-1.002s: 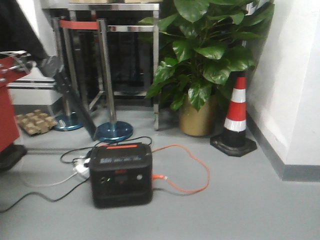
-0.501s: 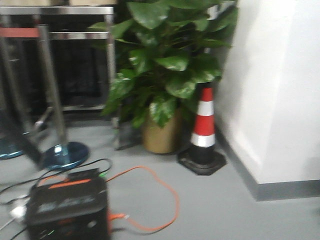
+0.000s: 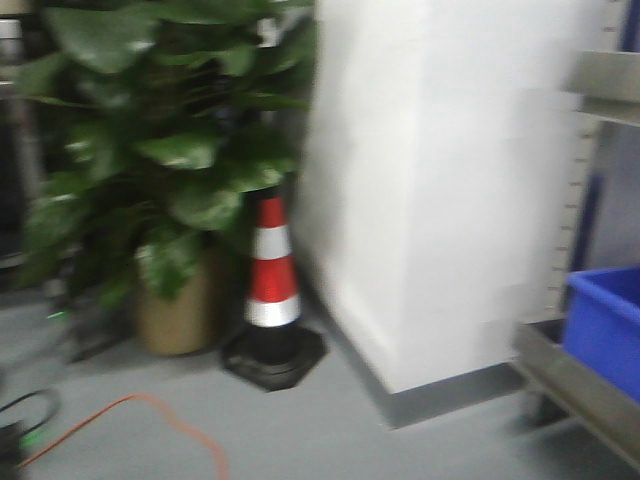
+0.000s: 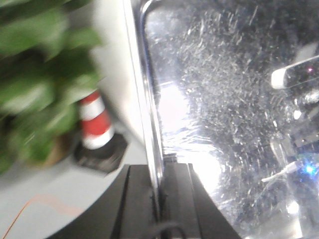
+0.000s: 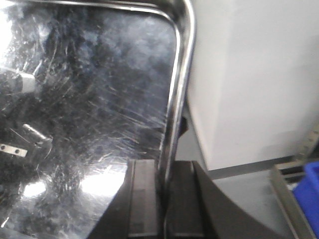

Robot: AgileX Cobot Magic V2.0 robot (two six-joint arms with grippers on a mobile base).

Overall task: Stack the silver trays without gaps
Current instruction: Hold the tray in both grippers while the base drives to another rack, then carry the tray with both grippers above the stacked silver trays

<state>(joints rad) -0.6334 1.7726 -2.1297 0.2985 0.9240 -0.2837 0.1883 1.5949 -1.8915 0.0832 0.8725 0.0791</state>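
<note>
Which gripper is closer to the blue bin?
Right. The right gripper clamps the silver tray by its rim with the blue bin off to that side; the left gripper clamps the opposite rim, toward the traffic cone.

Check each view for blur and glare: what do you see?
Front-facing view: motion blur throughout, cone and plant smeared. Left wrist view: blurred background, white glare on the silver tray. Right wrist view: sharpest, with glare low on the silver tray.

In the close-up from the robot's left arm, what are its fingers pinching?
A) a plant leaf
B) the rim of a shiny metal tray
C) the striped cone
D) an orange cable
B: the left fingers clamp the thin rim of the silver tray; the cone stands on the floor beyond.
</note>
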